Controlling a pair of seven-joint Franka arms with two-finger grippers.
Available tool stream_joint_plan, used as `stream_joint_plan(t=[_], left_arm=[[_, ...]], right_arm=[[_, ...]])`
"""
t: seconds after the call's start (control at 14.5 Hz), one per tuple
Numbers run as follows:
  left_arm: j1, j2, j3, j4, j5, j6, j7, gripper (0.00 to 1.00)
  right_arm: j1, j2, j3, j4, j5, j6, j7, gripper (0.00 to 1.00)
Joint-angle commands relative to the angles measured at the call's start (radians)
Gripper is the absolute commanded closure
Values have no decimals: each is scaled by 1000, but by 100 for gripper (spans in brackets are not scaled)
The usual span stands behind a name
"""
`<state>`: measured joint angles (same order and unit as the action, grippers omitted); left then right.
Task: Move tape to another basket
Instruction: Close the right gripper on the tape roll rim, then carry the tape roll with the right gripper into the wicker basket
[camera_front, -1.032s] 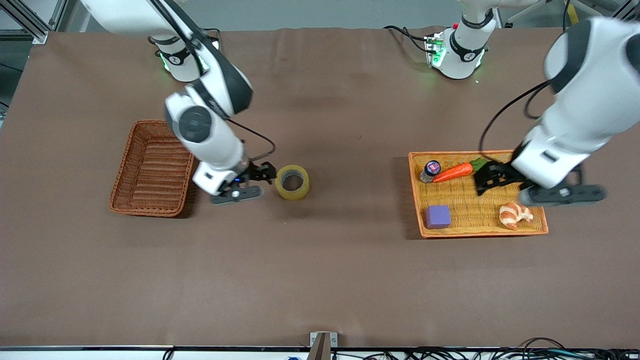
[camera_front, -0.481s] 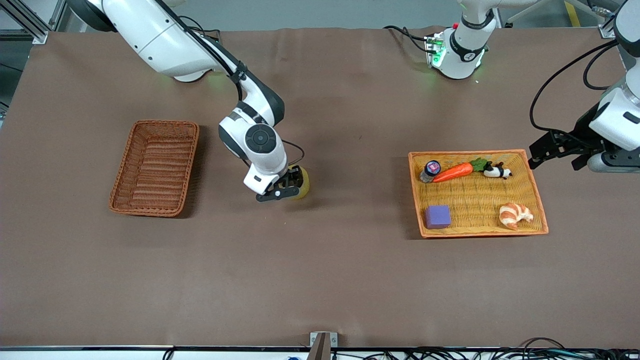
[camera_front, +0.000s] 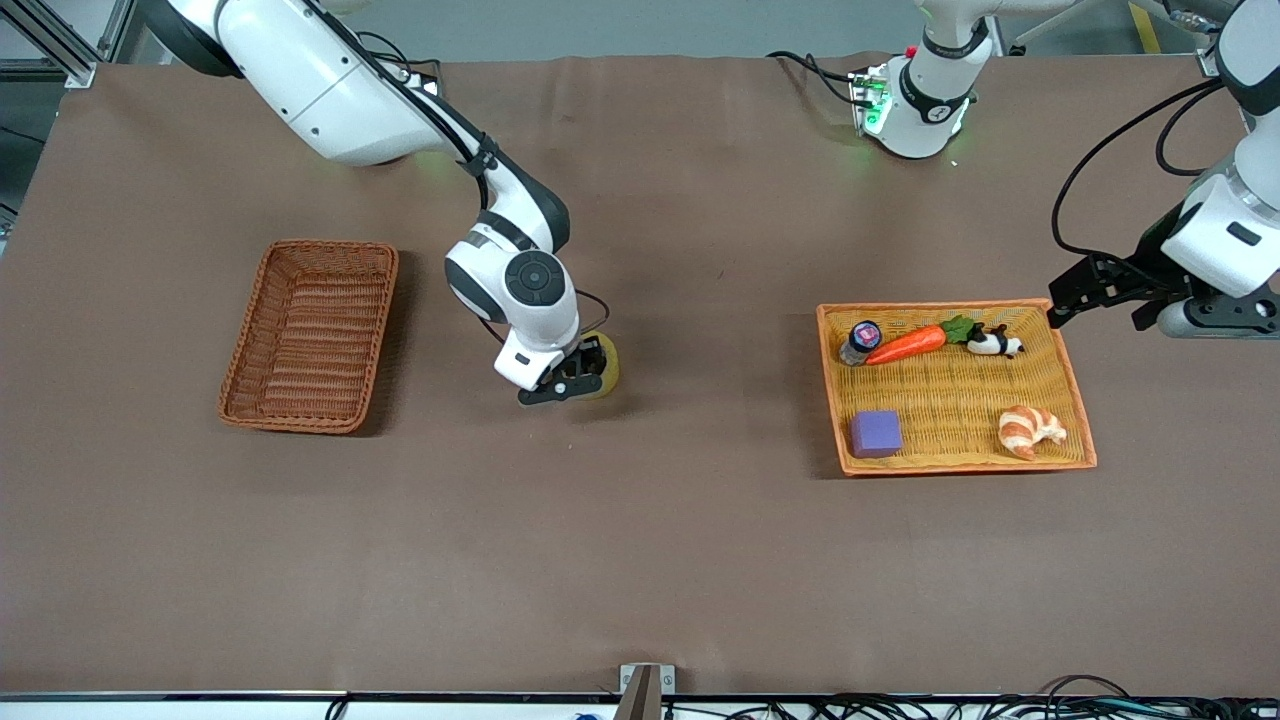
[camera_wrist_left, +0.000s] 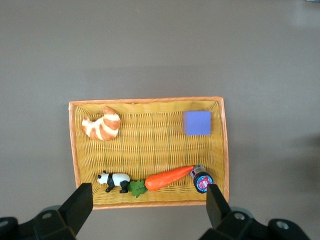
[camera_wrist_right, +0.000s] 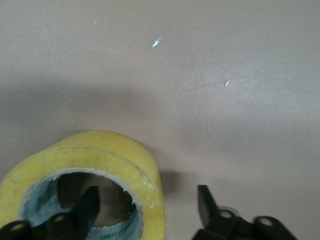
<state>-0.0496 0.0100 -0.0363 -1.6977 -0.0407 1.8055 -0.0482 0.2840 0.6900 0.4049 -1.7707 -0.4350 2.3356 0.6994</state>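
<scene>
The right end effector (camera_front: 580, 375) is down at the tape (camera_front: 604, 364), which sits on the brown surface (camera_front: 640, 540). Its fingers are spread apart — one finger (camera_wrist_right: 86, 206) is inside the ring's hole and the other is outside the yellow wall. They are not squeezing it.

The dark wicker basket (camera_front: 312, 334) is well apart from the tape, toward the right arm's end.

The left end effector (camera_front: 1105, 290) waits in the air over the surface by the orange tray's (camera_front: 1075, 385) edge, fingers wide apart. In the tray lie a carrot (camera_front: 908, 343), a toy panda (camera_front: 994, 343), a small bottle (camera_front: 860, 341), a purple cube (camera_front: 876, 433) and a croissant (camera_front: 1030, 428).
</scene>
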Motion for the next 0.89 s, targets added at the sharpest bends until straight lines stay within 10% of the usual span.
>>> stream_joint_plan(t=[0.0, 0.14, 0.48, 0.83], left_arm=[[-13, -8, 13, -10, 21, -9, 16, 0], [-21, -7, 16, -8, 50, -6, 17, 0], [-27, -7, 16, 4, 65, -3, 10, 0], [-29, -10, 13, 9, 44, -32, 22, 0]], right_arm=[[-9, 9, 11, 7, -34, 1, 28, 58], [-14, 8, 12, 11, -25, -13, 37, 97], [-37, -7, 23, 37, -22, -76, 61, 100], [-308, -223, 216, 59, 28, -324, 52, 100]])
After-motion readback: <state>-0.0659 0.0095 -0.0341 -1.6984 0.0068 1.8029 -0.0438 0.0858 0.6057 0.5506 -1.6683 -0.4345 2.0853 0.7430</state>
